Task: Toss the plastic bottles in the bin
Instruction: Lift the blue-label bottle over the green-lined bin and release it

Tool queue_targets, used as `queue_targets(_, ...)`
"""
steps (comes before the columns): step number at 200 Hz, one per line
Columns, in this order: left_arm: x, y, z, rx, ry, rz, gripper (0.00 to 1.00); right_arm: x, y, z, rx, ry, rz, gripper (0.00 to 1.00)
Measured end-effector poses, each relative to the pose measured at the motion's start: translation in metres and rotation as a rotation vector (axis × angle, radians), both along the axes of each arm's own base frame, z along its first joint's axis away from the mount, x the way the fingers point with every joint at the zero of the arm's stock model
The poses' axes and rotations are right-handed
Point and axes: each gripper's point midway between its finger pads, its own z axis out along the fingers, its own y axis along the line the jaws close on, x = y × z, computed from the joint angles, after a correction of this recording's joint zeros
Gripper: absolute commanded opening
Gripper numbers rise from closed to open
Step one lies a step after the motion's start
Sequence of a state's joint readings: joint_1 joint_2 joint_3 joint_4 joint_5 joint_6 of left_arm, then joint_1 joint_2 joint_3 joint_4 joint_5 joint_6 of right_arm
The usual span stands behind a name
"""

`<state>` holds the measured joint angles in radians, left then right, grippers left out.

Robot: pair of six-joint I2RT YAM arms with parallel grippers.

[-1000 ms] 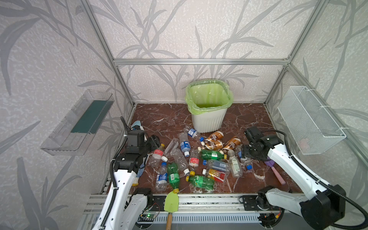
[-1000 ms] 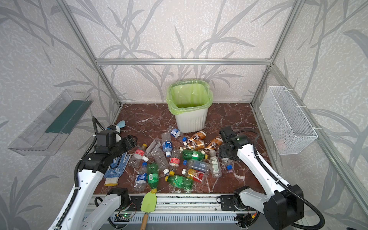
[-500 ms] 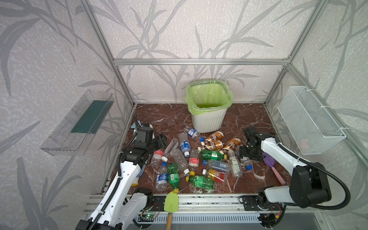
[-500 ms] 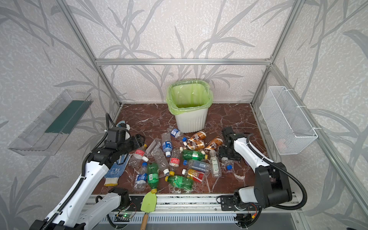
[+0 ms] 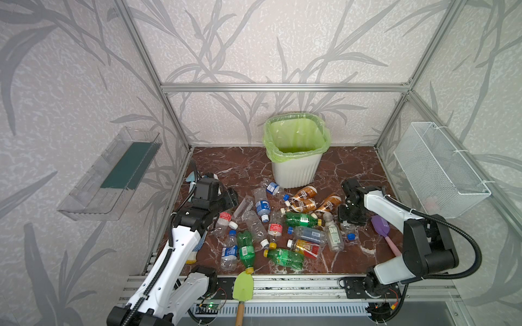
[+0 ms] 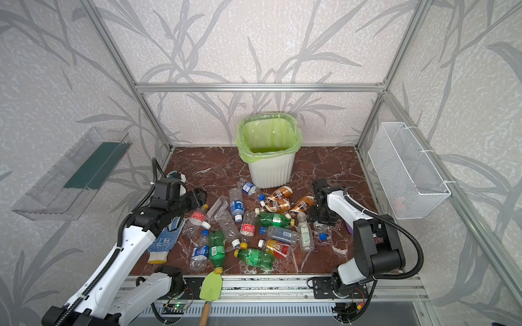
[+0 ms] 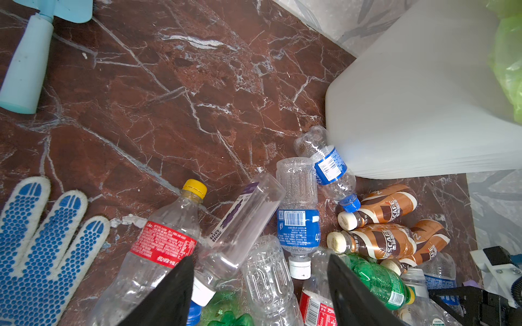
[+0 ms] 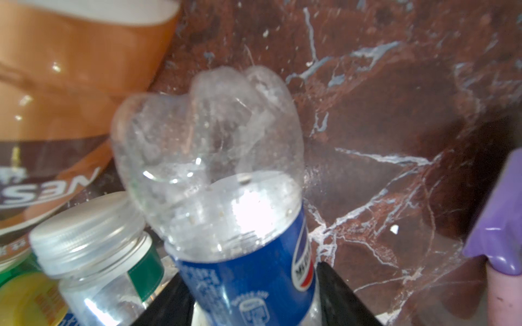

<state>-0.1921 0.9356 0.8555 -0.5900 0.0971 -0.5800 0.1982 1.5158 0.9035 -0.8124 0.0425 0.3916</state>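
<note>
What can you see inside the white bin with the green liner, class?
Inside the bin, both top views show only the light green bag lining its walls; no bottle shows in it. The very bottom is hidden behind the near rim, so that part cannot be checked.

Even, bright light fills my cell; the clear bottle [image 8: 214, 169] between my right gripper's [image 8: 255, 293] fingers blurs and glares.

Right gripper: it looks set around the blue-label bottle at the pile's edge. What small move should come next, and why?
Probably a short straight lift. In the wrist view the right gripper has its fingers on both sides of the blue-label bottle, which lies on the floor beside a clear white-capped bottle. Raising it first would free it from its neighbours before any swing toward the bin, which shows no bottles inside.
</note>
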Motion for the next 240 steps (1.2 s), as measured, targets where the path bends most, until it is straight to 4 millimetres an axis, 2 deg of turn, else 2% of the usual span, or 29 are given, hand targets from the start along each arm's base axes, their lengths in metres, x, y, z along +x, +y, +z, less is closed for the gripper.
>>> queue_targets(29,0.0,0.0,0.0,0.001,0.0,-0.001,0.74,0.0,-0.001,0.001,0.001,-0.004,-0.005,0.5)
queue_targets(61,0.0,-0.001,0.002,0.001,-0.004,-0.002,0.74,0.002,0.001,0.014,0.018,-0.051,-0.007,0.48)
queue_targets(116,0.003,-0.003,0.007,-0.012,-0.022,-0.002,0.74,0.009,0.019,0.092,0.173,-0.355,0.015,0.45)
queue_targets(140,0.004,-0.005,0.009,-0.023,-0.031,-0.004,0.74,0.012,0.037,0.123,0.282,-0.517,0.063,0.43)
queue_targets(160,0.005,-0.006,0.009,-0.028,-0.031,-0.002,0.74,0.013,0.06,0.155,0.369,-0.652,0.136,0.43)
queue_targets(172,0.005,-0.006,0.01,-0.031,-0.031,0.0,0.74,0.017,0.075,0.182,0.416,-0.73,0.184,0.42)
queue_targets(185,0.005,-0.007,0.012,-0.035,-0.036,-0.001,0.74,0.028,0.093,0.225,0.467,-0.824,0.234,0.42)
queue_targets(195,0.006,-0.008,0.017,-0.042,-0.045,0.0,0.74,0.04,0.108,0.269,0.506,-0.911,0.269,0.42)
queue_targets(205,0.006,-0.008,0.023,-0.05,-0.059,0.003,0.74,0.059,0.124,0.325,0.548,-1.02,0.301,0.46)
queue_targets(218,0.008,-0.009,0.034,-0.059,-0.083,0.005,0.74,0.082,0.143,0.398,0.611,-1.165,0.333,0.7)
queue_targets(228,0.009,-0.009,0.044,-0.067,-0.106,0.006,0.74,0.096,0.151,0.439,0.637,-1.242,0.347,0.98)
queue_targets(233,0.009,-0.009,0.049,-0.07,-0.117,0.006,0.74,0.103,0.155,0.458,0.65,-1.279,0.353,0.99)
queue_targets(240,0.009,-0.009,0.055,-0.074,-0.132,0.006,0.74,0.11,0.158,0.474,0.66,-1.31,0.358,0.99)
